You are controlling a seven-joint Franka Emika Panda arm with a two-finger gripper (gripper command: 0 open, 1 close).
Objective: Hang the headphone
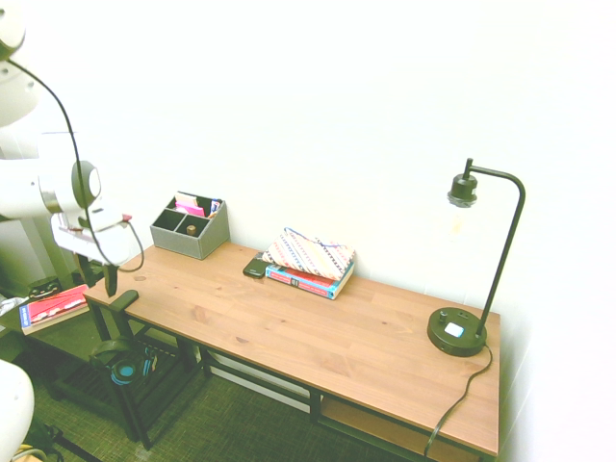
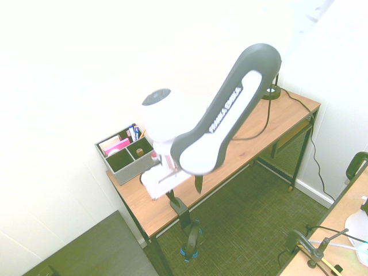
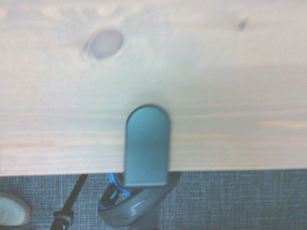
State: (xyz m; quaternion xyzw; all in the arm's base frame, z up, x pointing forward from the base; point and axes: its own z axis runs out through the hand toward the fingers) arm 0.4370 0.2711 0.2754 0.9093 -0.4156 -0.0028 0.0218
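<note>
Your gripper (image 2: pixel 186 196) has its fingers spread near the hook (image 3: pixel 147 148) holding the headphones (image 1: pixel 126 366) below the desk (image 1: pixel 289 322) edge, the organizer (image 2: pixel 131 171) standing close by.

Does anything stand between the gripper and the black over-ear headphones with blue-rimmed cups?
Yes: the flat, dark, round-ended hanger on the wooden desk's edge. The open gripper is above desk level; the headphones already hang below the hanger.

The gripper (image 2: pixel 184 187) hangs open above the near corner of the wooden table (image 2: pixel 249 150), its fingers apart. Below it, the headphone (image 2: pixel 192 242) hangs from a dark hook (image 2: pixel 180 210) at the table's edge, beside the gray organizer's (image 2: pixel 130 169) end.
</note>
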